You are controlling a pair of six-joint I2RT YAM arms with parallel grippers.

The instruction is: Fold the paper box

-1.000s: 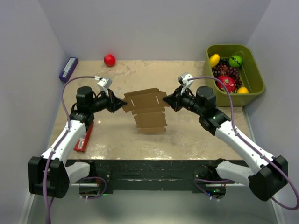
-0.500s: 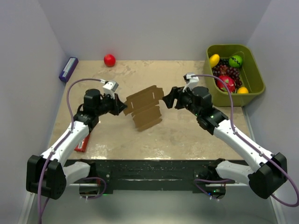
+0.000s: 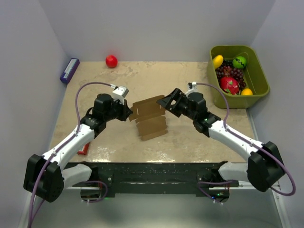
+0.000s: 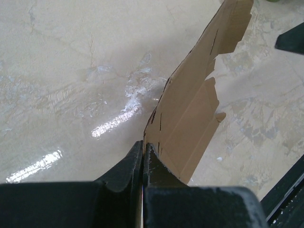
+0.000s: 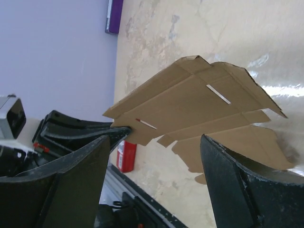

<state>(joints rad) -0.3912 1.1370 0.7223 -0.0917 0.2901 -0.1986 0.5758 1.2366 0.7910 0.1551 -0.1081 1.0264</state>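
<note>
Folding barely begun: paper box [image 3: 149,116] hung tilted over table [image 3: 199,142], left claw [image 3: 129,113] pinching one edge, right claw [image 3: 165,103] spread facing the opposite edge; next it likely needed to grip a panel and crease.

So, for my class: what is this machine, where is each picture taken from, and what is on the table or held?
Two robot arms are bolted to a table. The wide picture looks down from behind them: left arm left, right arm right. The other two come from cameras on each wrist. The left jaws are shut on one edge of an unfolded brown paper box, holding it; the right jaws stand open at its other edge, gripping nothing. Also on the table: a red ball, a purple box, a red packet, and a green bin of fruit.
</note>
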